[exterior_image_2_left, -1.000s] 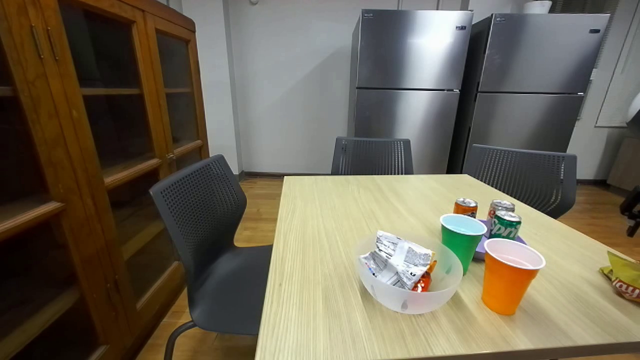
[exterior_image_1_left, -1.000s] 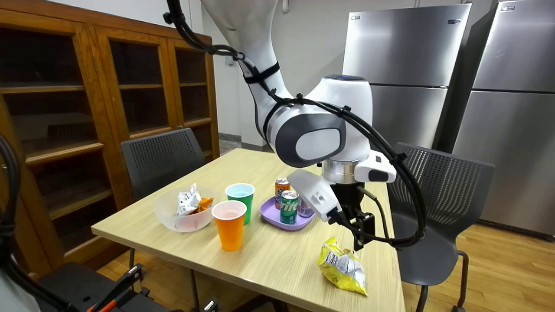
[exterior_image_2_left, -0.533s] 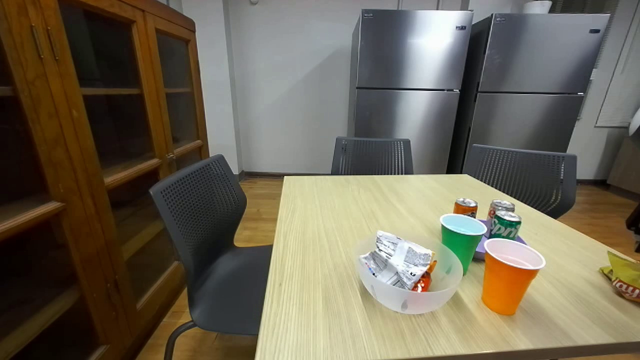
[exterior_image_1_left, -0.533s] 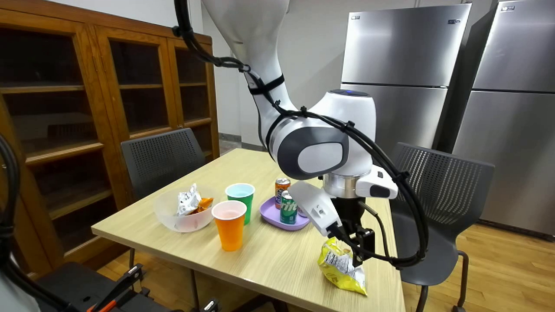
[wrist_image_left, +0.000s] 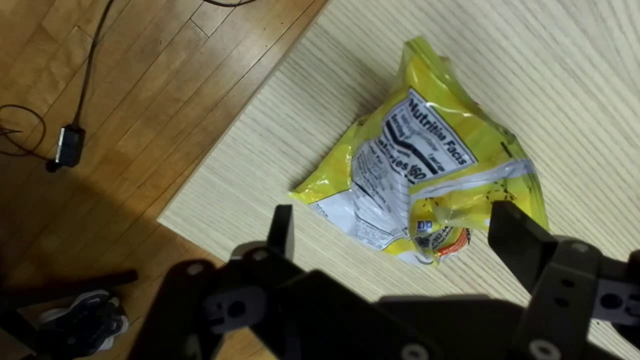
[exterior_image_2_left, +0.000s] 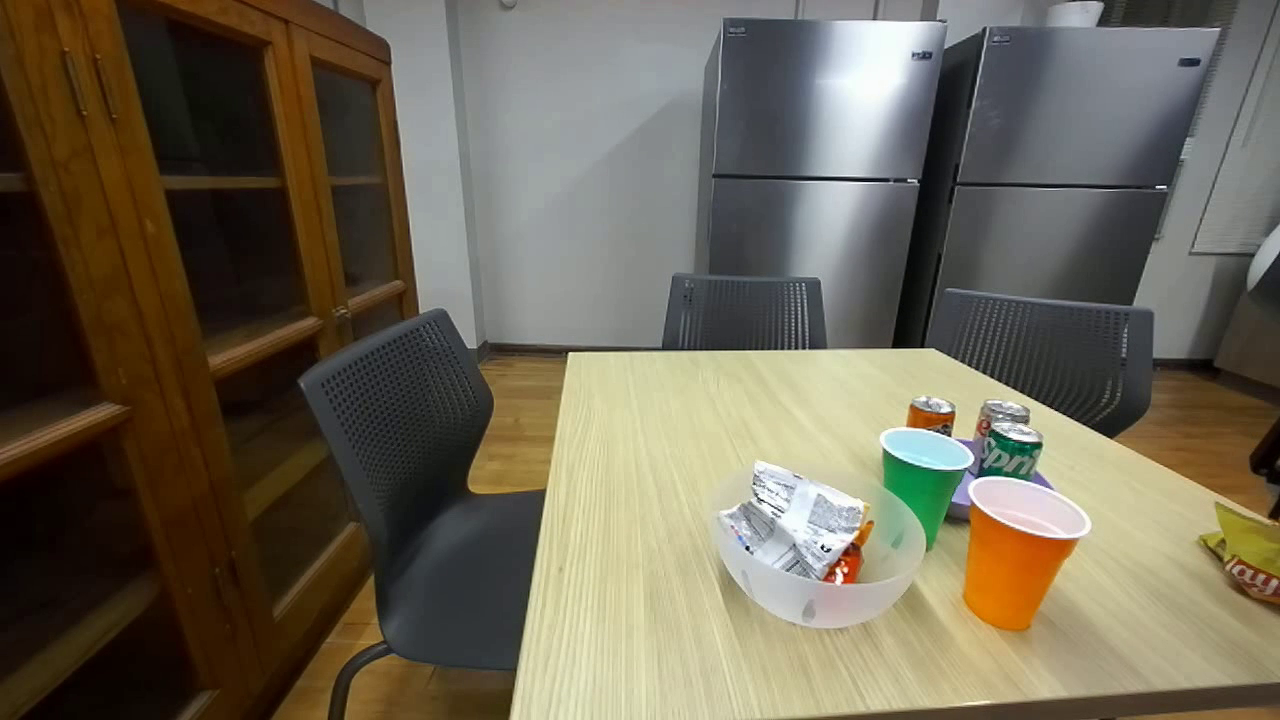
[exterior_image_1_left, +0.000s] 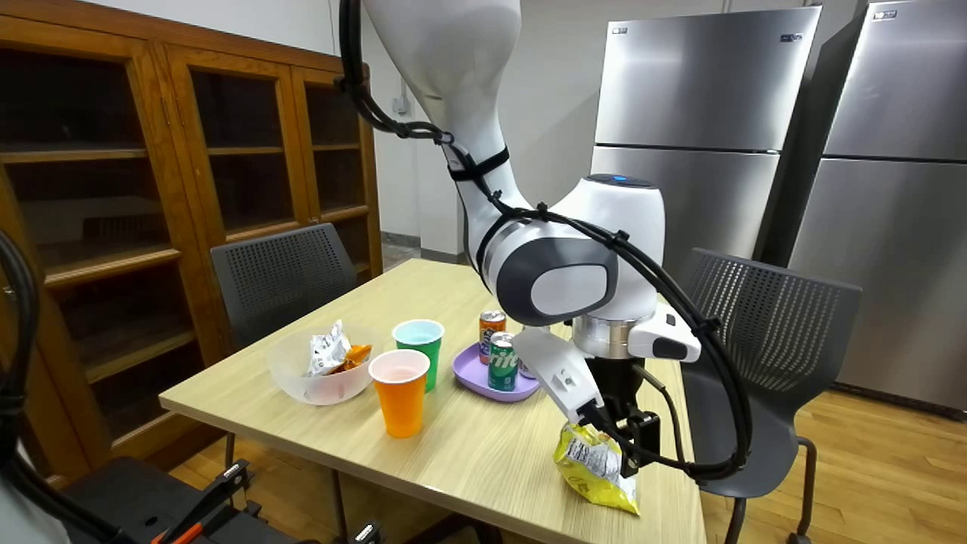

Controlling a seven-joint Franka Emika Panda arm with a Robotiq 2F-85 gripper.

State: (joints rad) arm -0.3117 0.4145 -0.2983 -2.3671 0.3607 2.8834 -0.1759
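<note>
Yellow bag (exterior_image_2_left: 1248,555): cut off by right edge in an exterior view; small print (wrist_image_left: 378,175) blurred, wrist view

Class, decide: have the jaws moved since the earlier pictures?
Yes, downward: in an exterior view the jaws now appear lower relative to the unmoved yellow bag.

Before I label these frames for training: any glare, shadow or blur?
Wrist view: highlights on the yellow chip bag, its finest print blurred, shadow beside it on the table; both exterior views: bright glare on a refrigerator.
</note>
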